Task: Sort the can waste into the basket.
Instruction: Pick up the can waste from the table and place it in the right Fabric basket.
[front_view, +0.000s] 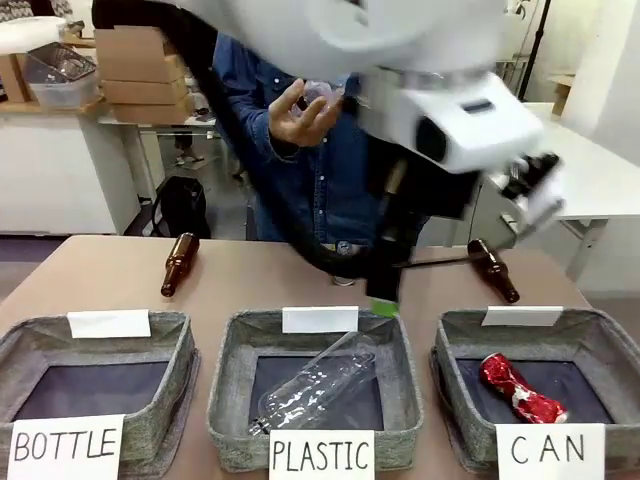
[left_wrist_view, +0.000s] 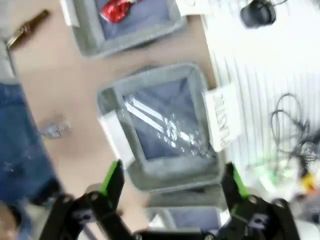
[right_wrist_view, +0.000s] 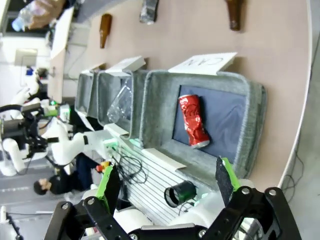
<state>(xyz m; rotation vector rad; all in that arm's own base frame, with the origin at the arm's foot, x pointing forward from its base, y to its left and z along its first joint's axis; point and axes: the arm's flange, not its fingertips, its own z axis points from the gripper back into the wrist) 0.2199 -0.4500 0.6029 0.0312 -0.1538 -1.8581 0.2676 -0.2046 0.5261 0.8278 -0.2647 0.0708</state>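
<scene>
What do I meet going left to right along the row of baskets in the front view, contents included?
The basket signed BOTTLE → basket signed PLASTIC, with a clear plastic bottle lying in it → basket signed CAN, with the crushed red can lying in it.

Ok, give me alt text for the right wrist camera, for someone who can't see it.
A crushed red can lies in the grey basket signed CAN, ahead of the right gripper, which is open and empty. The next basket holds a clear plastic bottle, and a brown bottle lies on the table beyond.
</scene>
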